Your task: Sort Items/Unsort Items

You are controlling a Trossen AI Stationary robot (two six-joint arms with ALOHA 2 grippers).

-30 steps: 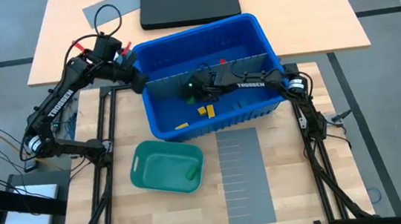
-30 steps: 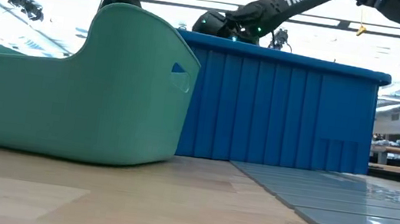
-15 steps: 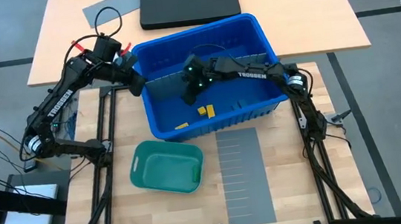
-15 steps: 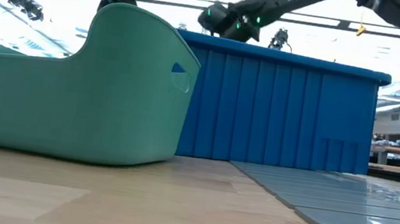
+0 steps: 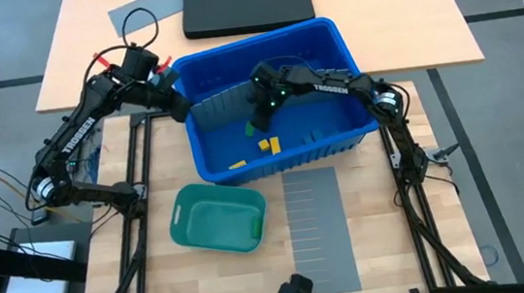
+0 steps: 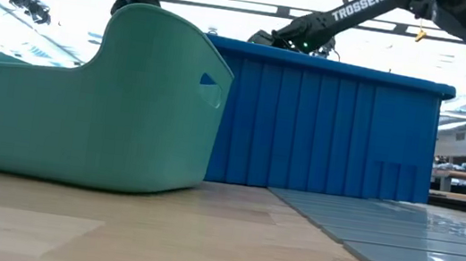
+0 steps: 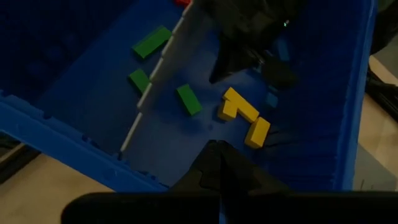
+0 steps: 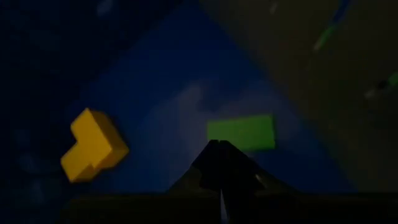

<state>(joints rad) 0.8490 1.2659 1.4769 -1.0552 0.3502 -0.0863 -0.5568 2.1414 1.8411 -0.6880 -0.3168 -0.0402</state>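
Observation:
A blue bin (image 5: pixel 351 69) with a grey divider (image 5: pixel 218 97) holds the items. On its near floor lie a green block (image 5: pixel 250 126) and yellow blocks (image 5: pixel 267 146). The left wrist view also shows green blocks (image 7: pixel 151 42) beyond the divider. My right gripper (image 5: pixel 260 120) reaches down into the bin, shut and empty. Its tips (image 8: pixel 219 149) stand just short of the green block (image 8: pixel 241 132), with a yellow block (image 8: pixel 93 146) to one side. My left gripper (image 5: pixel 181 113) hangs shut and empty over the bin's left wall (image 7: pixel 56 134).
A teal tray (image 5: pixel 218 216) stands on the table in front of the bin. The grey slotted sheet (image 5: pixel 321 228) lies to its right. A closed laptop (image 5: pixel 245 0) lies beyond the bin. The bin's walls and divider hem in my right arm.
My right hand has swung inside the bin toward its far wall and a little toward the table's right, rolling at the wrist. The green block now shows on the bin floor beside its fingers.

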